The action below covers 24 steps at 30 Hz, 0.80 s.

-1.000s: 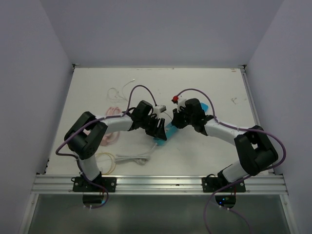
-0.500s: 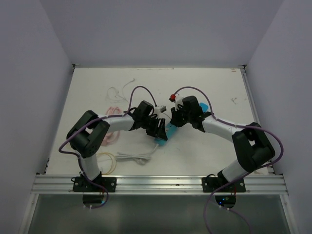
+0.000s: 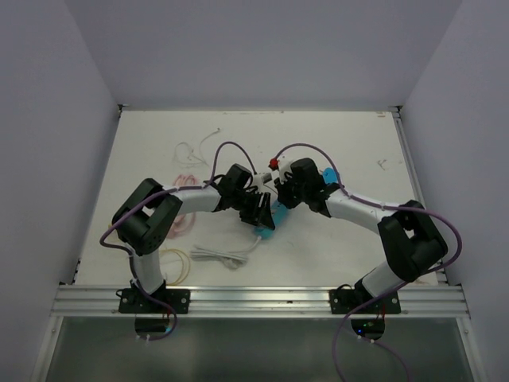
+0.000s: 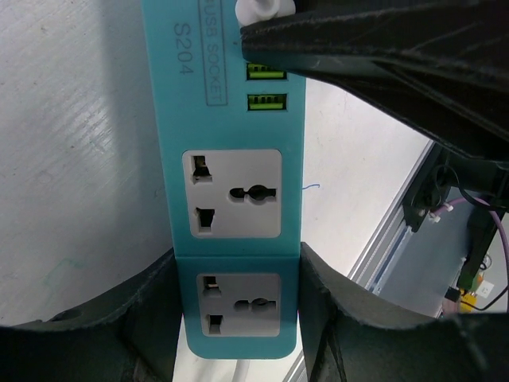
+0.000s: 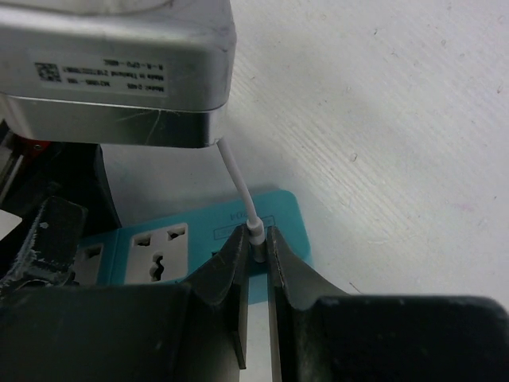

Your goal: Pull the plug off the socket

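Note:
The socket is a teal power strip (image 4: pixel 238 119) with two universal outlets and two green USB ports, lying mid-table (image 3: pixel 281 213). My left gripper (image 4: pixel 237 318) is shut on the strip's near end, one finger against each long side (image 3: pixel 265 219). The plug (image 5: pixel 258 235) is small and white, with a thin white cable (image 5: pixel 236 171) rising from it. My right gripper (image 5: pixel 256 247) is shut on it over the strip's USB end (image 3: pixel 280 189). In the left wrist view the plug (image 4: pixel 258 8) peeks out above the USB ports. The fingers hide whether it is seated.
A pink cable coil (image 3: pixel 187 181), thin white wires (image 3: pixel 199 147), a bundled white cable (image 3: pixel 227 256) and a pale loop (image 3: pixel 175 261) lie left of the strip. An aluminium rail (image 3: pixel 254 298) runs along the near table edge. Grey walls close in both sides.
My right gripper has shifted a little to the left with the plug in it. The left gripper has nudged slightly right along with the strip.

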Each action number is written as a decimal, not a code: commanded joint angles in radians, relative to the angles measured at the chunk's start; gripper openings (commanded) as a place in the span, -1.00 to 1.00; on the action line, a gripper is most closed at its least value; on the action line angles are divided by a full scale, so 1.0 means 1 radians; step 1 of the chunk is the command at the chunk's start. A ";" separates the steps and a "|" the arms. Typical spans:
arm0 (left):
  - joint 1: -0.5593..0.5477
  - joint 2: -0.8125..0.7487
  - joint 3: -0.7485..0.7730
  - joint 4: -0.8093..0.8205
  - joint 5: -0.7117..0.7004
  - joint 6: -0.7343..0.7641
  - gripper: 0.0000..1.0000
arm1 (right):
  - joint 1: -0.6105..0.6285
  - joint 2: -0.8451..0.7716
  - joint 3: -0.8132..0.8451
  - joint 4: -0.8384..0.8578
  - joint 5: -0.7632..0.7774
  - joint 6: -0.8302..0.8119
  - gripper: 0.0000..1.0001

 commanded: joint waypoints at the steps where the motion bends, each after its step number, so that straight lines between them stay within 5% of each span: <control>1: -0.042 0.013 0.054 0.034 0.151 0.013 -1.00 | 0.040 0.005 0.074 0.114 -0.010 -0.014 -1.00; 7: -0.028 -0.007 0.056 0.006 0.110 0.037 -1.00 | 0.038 -0.007 0.072 0.077 0.019 -0.003 -1.00; 13: -0.028 -0.047 0.038 -0.013 -0.001 0.083 -1.00 | 0.035 -0.032 0.088 0.029 0.019 0.103 -0.09; 16: -0.028 -0.061 0.019 -0.005 -0.045 0.085 -1.00 | 0.032 -0.056 0.080 0.028 0.044 0.147 0.20; 24: -0.027 -0.110 -0.018 0.030 -0.197 0.064 -1.00 | 0.012 -0.141 0.045 -0.072 0.173 0.258 0.63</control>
